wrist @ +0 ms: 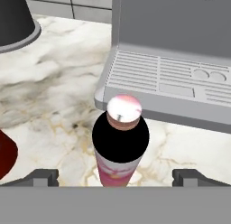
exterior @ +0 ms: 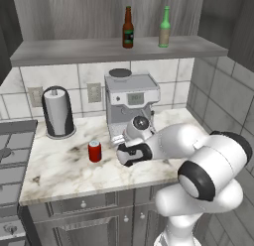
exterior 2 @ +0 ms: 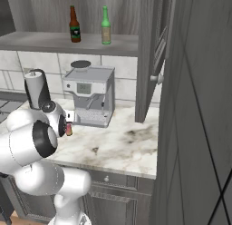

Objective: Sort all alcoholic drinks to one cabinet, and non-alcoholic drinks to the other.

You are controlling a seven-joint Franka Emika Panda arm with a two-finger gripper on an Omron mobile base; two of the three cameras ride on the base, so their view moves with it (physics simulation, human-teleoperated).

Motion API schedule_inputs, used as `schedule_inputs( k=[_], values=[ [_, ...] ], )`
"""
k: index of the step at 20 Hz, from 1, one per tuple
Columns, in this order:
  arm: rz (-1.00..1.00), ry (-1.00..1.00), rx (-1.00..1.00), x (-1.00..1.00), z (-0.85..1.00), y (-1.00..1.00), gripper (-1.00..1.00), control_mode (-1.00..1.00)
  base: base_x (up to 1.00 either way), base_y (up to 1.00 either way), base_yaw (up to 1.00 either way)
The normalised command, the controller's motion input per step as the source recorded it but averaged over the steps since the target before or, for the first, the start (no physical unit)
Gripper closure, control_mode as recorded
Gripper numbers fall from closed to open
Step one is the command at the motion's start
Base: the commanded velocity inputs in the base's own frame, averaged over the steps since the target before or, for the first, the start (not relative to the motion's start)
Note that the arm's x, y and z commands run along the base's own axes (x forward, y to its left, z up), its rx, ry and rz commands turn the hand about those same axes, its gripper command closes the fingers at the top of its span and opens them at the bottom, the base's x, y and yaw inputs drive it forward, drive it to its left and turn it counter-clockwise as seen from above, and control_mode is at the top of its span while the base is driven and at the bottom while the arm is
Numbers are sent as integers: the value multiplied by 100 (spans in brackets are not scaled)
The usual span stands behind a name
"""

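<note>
- While the arm reaches low over the marble counter [exterior: 59, 165], the gripper [wrist: 115, 177] hangs with its jaws spread wide; the two dark fingertips [wrist: 43, 177] stand well apart at either side of the hand view.
- Nothing is clamped. The small pink bottle [wrist: 119, 142] stands upright between the fingertips, clear of both, seen from above: pale round top, black shoulder, pink body below.
- In the left base view the gripper [exterior: 128, 154] sits just in front of the espresso machine [exterior: 131, 103]; the bottle itself is hidden by the hand there.
- Just behind the bottle lies the machine's grey drip tray [wrist: 171, 90], very near; whether they touch I cannot tell.
- Red soda can [exterior: 95, 151], silver top, upright on the counter to the gripper's left, near but apart; its edge shows dark red in the hand view [wrist: 6, 155].
- Paper towel holder [exterior: 58, 112] stands farther left by the tiled wall.
- Brown beer bottle [exterior: 128, 28] and green beer bottle [exterior: 164, 27] stand upright, side by side and apart, on the grey cabinet shelf [exterior: 74, 51] above the machine.
- Right base view: an open cabinet door [exterior 2: 156, 51] with a round knob hangs right of the shelf, and another dark door panel [exterior 2: 199, 129] is close to the camera.
</note>
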Motion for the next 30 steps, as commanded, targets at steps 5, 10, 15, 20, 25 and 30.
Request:
schedule_inputs(
  k=[5, 10, 15, 20, 25, 30],
  values=[
    [0, 0, 0, 8, -16, 0, -100, -100, 0, 0, 0],
    [0, 0, 0, 5, -17, 2, -100, -100, 0, 0, 0],
    [0, -3, 0, 2, -8, 0, -100, -100, 0, 0, 0],
    [0, -1, 0, 3, -2, 0, -100, -100, 0, 0, 0],
    [0, 0, 0, 4, 0, 0, -100, -100, 0, 0, 0],
    [0, 0, 0, 5, 0, 0, -100, -100, 0, 0, 0]
  ],
)
